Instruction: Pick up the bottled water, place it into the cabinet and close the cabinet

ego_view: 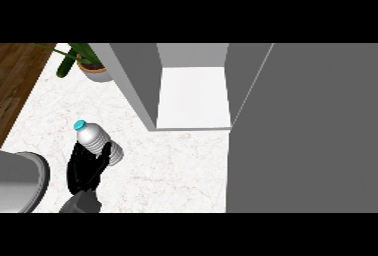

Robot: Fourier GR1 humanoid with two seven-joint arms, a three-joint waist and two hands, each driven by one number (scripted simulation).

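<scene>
The bottled water is a ribbed clear bottle with a blue cap, leaning a little to the upper left on the marble counter. My left hand comes up from the lower edge and wraps the bottle's lower half, with fingers on its left side and the thumb across its right. The bottle's base shows past the fingers at the lower right. The cabinet stands open up and to the right, its white inside floor bare. Its grey door swings out and fills the right side. My right hand does not show.
A potted plant stands at the back left beside the cabinet's grey side wall. A grey rounded object sits at the lower left edge. The counter's left edge borders wooden floor.
</scene>
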